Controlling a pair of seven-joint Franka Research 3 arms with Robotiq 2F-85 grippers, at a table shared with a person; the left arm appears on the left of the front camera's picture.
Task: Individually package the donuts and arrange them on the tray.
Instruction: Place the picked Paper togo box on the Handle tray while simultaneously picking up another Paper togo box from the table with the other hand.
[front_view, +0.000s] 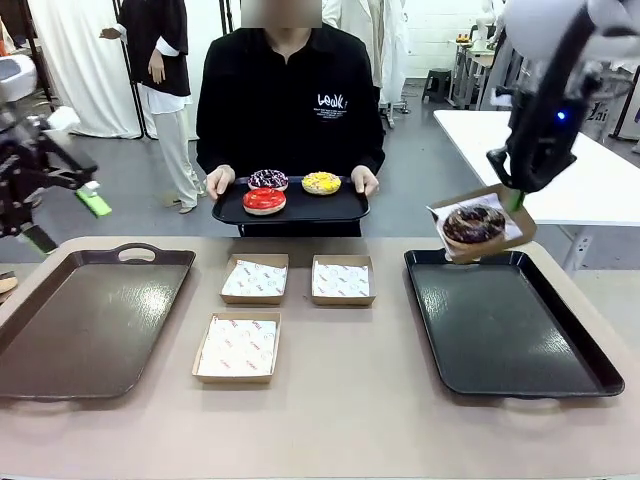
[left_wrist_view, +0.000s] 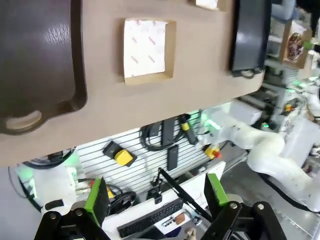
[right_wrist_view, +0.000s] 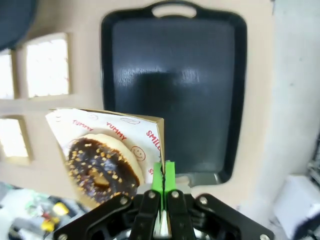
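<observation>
Right gripper (front_view: 515, 200) pinching rim of box (front_view: 480, 250), chocolate donut (front_view: 474, 224) inside, over black tray (front_view: 500, 330), not yet set down; red donut (front_view: 264, 200), yellow donut (front_view: 321, 182), dark donut (front_view: 268, 179) unboxed on person's tray (front_view: 345, 212); three empty boxes (front_view: 238, 346) waiting; left gripper (left_wrist_view: 156, 197) spread, empty

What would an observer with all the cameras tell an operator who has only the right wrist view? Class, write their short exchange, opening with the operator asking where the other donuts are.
Operator: My right fingers pinch the edge of a box holding a chocolate donut. Where are the other donuts?
Observer: A person at the far side holds a black tray with three: a red donut, a yellow donut and a dark sprinkled donut.
Operator: What are the left fingers doing?
Observer: The left fingers stand open with nothing between them, raised off the table's left side near the brown tray.
</observation>
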